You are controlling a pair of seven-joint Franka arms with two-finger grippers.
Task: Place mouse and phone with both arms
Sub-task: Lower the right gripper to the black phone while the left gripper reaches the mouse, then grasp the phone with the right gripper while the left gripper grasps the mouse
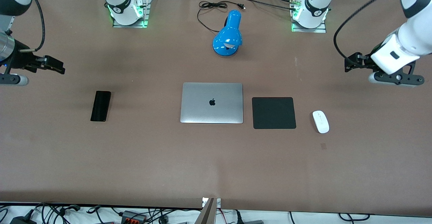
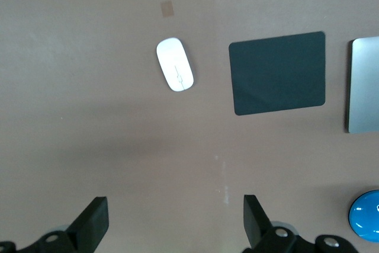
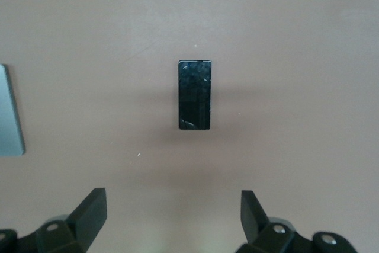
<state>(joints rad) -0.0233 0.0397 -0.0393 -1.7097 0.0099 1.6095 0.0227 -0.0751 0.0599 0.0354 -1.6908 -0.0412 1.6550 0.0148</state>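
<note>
I've got both arms up off the table, neither touching anything. Left gripper [image 2: 172, 223] hangs over bare table toward the left arm's end, fingers [image 2: 93, 222] spread wide w/ nothing between them. Right gripper [image 3: 169, 217] hangs over bare table at the right arm's end, fingers [image 3: 90, 213] likewise wide apart and empty.

Mouse [image 1: 320, 121] lies flat on the table [image 1: 135, 156], just beside the black mouse pad [image 1: 273, 112] on the pad's side toward the left arm's end, not touching it. Its long axis runs roughly from the robots' side toward the front camera, tilted a bit; I can't tell which end is its front.

Phone [image 1: 101, 105] lies flat, face up, well apart from the closed silver laptop [image 1: 212, 103], toward the right arm's end. Long axis runs the same robots-to-camera way, slightly slanted. In the right wrist view it sits centred ahead of the open fingers.

Blue desk lamp [image 1: 228, 35] sits farther from the front camera than the laptop, its black cord [image 1: 211, 9] trailing near the robots' bases.
</note>
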